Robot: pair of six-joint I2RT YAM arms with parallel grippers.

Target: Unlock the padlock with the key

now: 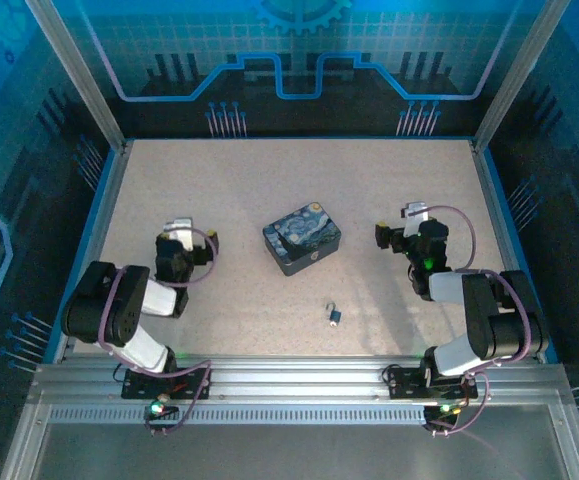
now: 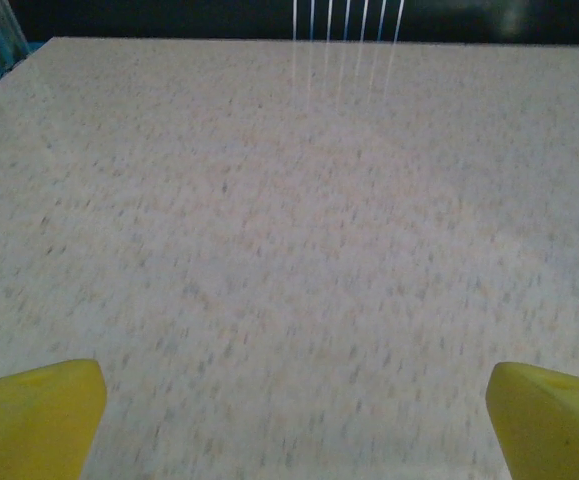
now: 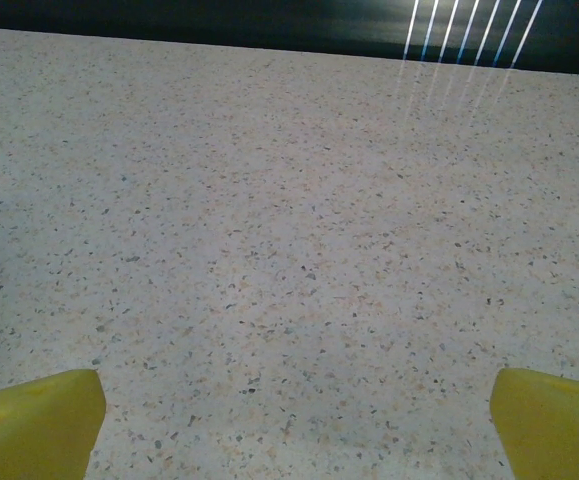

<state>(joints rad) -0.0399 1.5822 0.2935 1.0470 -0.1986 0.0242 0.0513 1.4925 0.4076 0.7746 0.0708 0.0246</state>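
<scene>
Padlock (image 1: 335,318), tiny bluish block, on speckled tabletop (image 1: 219,180).

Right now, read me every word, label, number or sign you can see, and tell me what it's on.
None can be read.
Tin box: swirly print, any lettering too small to read.
Padlock: too small to show any marking.
Back wall: gear and circuit drawings, no words.
</scene>
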